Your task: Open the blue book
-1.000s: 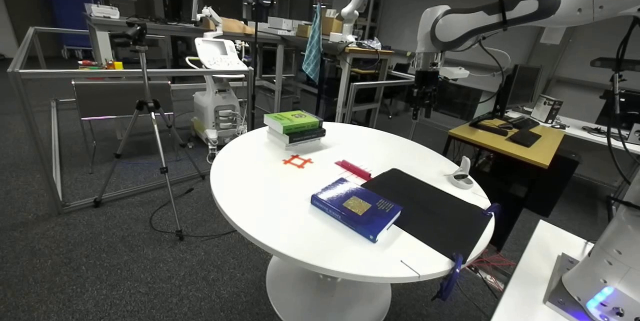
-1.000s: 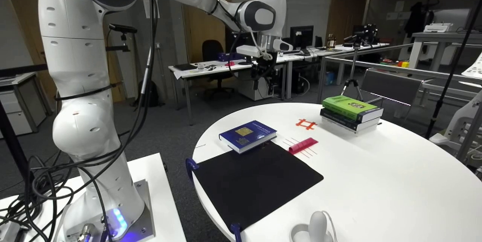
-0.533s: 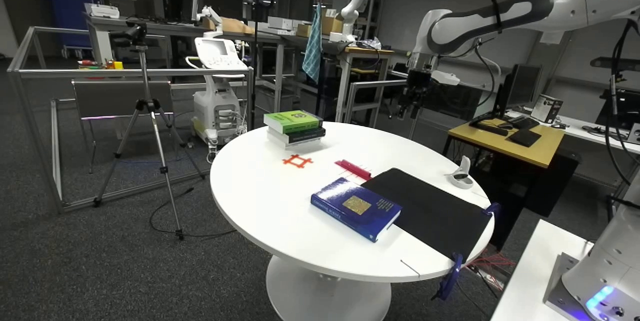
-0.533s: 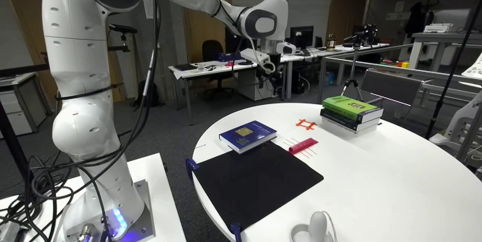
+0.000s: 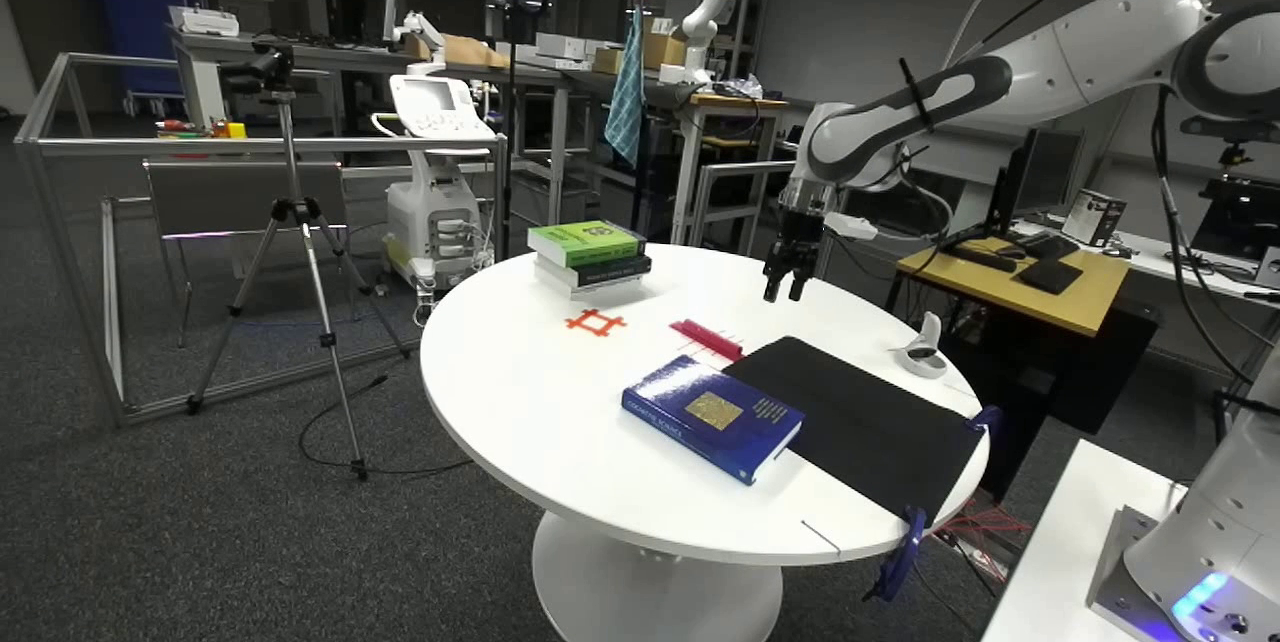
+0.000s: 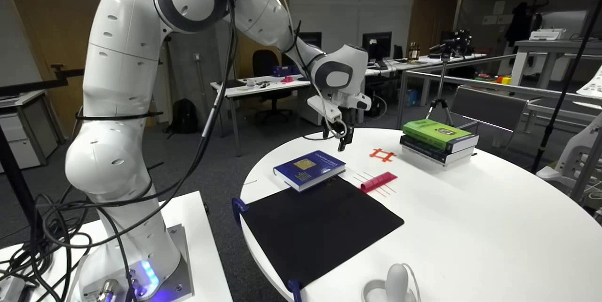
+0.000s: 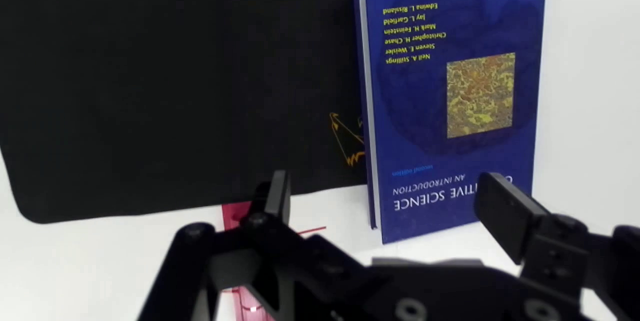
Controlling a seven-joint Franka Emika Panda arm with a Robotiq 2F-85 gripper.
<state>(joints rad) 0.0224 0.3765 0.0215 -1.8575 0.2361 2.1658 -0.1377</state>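
Note:
The blue book [image 5: 700, 432] lies flat and shut on the white round table, partly over the black mat's edge. It also shows in an exterior view [image 6: 317, 166] and in the wrist view [image 7: 420, 111], with its yellowish square picture and page edge facing the mat. My gripper [image 5: 783, 290] is open and empty, pointing down above the table. It also shows in an exterior view [image 6: 335, 142], beyond the book. In the wrist view, the open fingers [image 7: 383, 181] frame the book's title end; the right finger covers part of the title. The gripper is apart from the book.
The black mat [image 5: 860, 422] lies beside the book, clamped at the table edge by blue clamps [image 5: 905, 552]. A pink holder [image 5: 707, 339] and an orange frame [image 5: 596, 323] lie nearby. A book stack with a green top [image 5: 586, 244] and a white controller [image 5: 922, 352] stand on the table.
The arm has reached forward and down. My gripper has dropped from high above the table's far side to a lower height over it. The book has not moved.

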